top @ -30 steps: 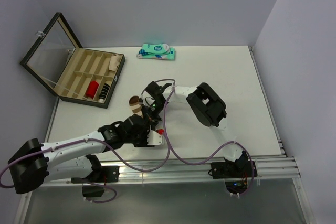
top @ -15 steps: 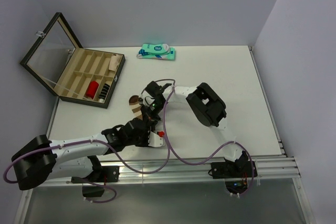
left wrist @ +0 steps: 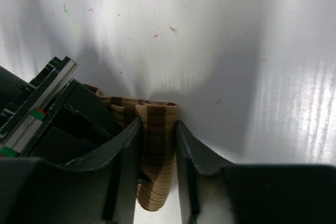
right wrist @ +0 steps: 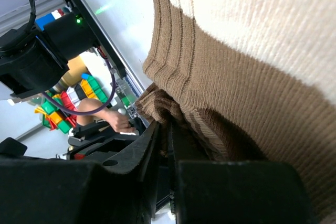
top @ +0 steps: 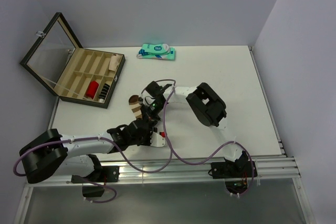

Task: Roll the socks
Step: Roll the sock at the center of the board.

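— Left pincer (left wrist: 157, 129) clenched on the sock (left wrist: 159, 111), a finger pressed to each side of the brown-and-tan roll, its layered end just past the tips, down on the table (left wrist: 236, 51).

— And the other?

— Right pincer (right wrist: 165, 129) nearly closed, only a slit between the jaws, bunched brown knit right at the tips. Gripping or merely touching: cannot tell.

— Room around them?

— Crowded at the near middle, seen from above. Both pincers nose to nose over the sock, left arm (top: 79, 145) slanting in from the near-left corner, right arm (top: 207, 106) bent round from the near right, purple cables (top: 168, 150) looped by the near edge. Bare white table to the right, out to the right edge. Further back, open box (top: 79, 99) at the left edge, lid up. Farthest, teal package (top: 157, 52) close to the far edge.

— Anything in one view only?

— Left wrist: sock folded in stacked layers, a dark robot part just beside it. Right wrist: ribbed knit close up, tan band over brown, filling most of the frame. Overhead: a striped brown-tan end of sock sticking out to the left of the pincers.
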{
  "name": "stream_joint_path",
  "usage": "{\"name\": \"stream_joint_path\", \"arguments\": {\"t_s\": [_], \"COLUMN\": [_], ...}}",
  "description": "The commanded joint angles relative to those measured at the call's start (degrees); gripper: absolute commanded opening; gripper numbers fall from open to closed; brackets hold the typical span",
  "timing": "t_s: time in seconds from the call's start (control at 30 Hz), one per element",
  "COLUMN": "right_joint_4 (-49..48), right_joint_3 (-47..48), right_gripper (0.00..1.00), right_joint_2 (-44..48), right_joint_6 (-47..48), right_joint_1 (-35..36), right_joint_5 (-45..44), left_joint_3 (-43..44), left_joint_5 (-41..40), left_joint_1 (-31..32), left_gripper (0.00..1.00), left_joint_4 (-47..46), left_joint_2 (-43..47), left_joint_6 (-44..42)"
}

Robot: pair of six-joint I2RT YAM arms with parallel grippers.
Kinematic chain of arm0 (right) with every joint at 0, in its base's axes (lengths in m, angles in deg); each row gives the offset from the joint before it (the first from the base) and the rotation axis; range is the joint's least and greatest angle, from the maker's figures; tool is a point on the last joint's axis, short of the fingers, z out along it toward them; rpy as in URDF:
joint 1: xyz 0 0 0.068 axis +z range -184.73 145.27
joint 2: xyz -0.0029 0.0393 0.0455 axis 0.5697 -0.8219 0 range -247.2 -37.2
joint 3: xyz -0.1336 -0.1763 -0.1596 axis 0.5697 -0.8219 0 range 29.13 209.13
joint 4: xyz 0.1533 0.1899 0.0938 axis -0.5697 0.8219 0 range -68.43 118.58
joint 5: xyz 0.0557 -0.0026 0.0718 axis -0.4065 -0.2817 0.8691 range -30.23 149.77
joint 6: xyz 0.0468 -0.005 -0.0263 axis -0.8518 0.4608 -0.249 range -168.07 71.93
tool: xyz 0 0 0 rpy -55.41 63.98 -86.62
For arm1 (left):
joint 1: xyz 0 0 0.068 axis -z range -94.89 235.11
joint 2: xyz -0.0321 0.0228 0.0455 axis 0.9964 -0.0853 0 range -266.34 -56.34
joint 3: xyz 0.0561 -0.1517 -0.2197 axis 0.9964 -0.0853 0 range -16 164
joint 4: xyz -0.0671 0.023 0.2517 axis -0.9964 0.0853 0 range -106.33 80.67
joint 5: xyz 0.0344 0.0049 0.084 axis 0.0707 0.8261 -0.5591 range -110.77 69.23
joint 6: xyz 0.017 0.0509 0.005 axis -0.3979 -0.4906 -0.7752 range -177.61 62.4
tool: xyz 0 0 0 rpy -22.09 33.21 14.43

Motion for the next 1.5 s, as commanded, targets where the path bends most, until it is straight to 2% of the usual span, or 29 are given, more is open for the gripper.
{"name": "stream_joint_path", "arguments": {"t_s": [0.0, 0.07, 0.13, 0.4, 0.63, 0.73, 0.87, 1.07, 1.2, 1.37, 1.47], "right_joint_4": [0.4, -0.4, -1.0, -8.0, -16.5, -20.9, -27.4, -31.6, -36.6, -40.3, -41.9], "right_joint_3": [-2.7, -3.7, -4.7, -10.9, -17.6, -21.8, -28.0, -35.3, -42.2, -50.2, -54.5], "right_gripper": [0.13, 0.15, 0.16, 0.32, 0.48, 0.51, 0.53, 0.53, 0.53, 0.53, 0.52], "right_joint_2": [-0.7, 0.3, 1.5, 8.0, 16.5, 21.2, 27.1, 36.5, 43.5, 52.7, 59.6], "right_joint_6": [0.4, 0.3, 0.3, -1.7, -6.2, -8.6, -10.9, -13.0, -14.9, -14.1, -13.1], "right_joint_1": [-0.2, -0.3, -0.3, -0.6, -2.1, -3.9, -6.4, -9.1, -10.4, -10.5, -10.1], "right_joint_5": [-5.8, -7.5, -8.9, -14.0, -20.4, -23.0, -25.7, -33.6, -37.8, -45.2, -48.0], "left_joint_3": [1.3, 2.4, 3.7, 8.1, 11.3, 13.1, 15.9, 22.8, 29.0, 36.6, 38.8], "left_joint_5": [-0.4, 1.4, 3.0, 12.1, 17.6, 20.8, 25.7, 32.7, 41.9, 47.7, 49.7], "left_joint_1": [-0.1, -0.3, -1.0, -4.2, -5.4, -6.8, -8.5, -12.4, -18.1, -23.2, -24.3], "left_gripper": [0.34, 0.22, 0.15, 0.01, 0.0, 0.0, 0.01, 0.0, 0.0, 0.0, 0.0], "left_joint_4": [0.7, 2.9, 5.9, 14.9, 19.4, 22.0, 25.4, 34.0, 41.8, 52.5, 55.3], "left_joint_2": [-1.3, -1.7, -2.3, -3.0, -4.1, -5.1, -6.6, -12.1, -18.3, -27.1, -31.7], "left_joint_6": [0.3, 1.1, 1.9, 4.7, 6.1, 6.3, 6.5, 5.2, 1.6, -3.7, -5.8]}}
